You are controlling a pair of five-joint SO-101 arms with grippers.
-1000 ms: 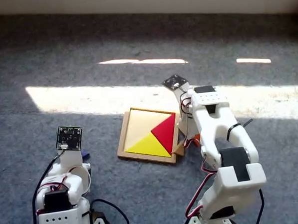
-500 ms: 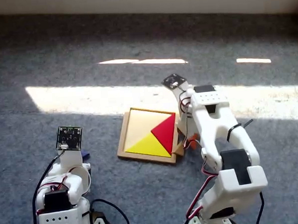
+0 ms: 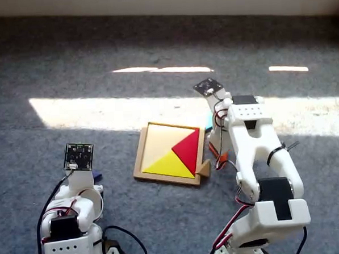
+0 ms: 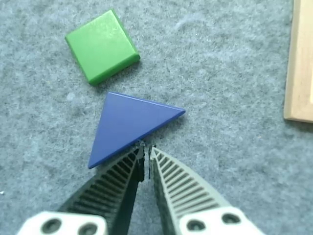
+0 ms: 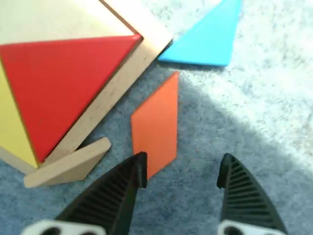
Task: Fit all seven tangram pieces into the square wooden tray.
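On the grey carpet (image 3: 69, 64), the square wooden tray (image 3: 159, 140) is lying between the arms, holding the red triangle (image 3: 189, 147) and the yellow triangle (image 3: 170, 165). The right gripper (image 5: 182, 169) is hovering just outside the tray's corner, spread wide over the orange parallelogram (image 5: 155, 125), with a cyan triangle (image 5: 210, 36) and a plain wooden triangle (image 5: 68, 166) lying nearby. The left gripper (image 4: 146, 147), pinched closed on nothing, is sitting at the edge of the blue triangle (image 4: 128, 125), near the green square (image 4: 102, 46).

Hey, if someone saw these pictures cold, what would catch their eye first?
The square wooden tray lies in the middle of the high view, with a red triangle and a yellow triangle bright in one half of it. By the tray's corner, the right jaws stand open at an orange parallelogram, with a light blue triangle beyond it. The left jaws are shut at the edge of a dark blue triangle, near a green square.
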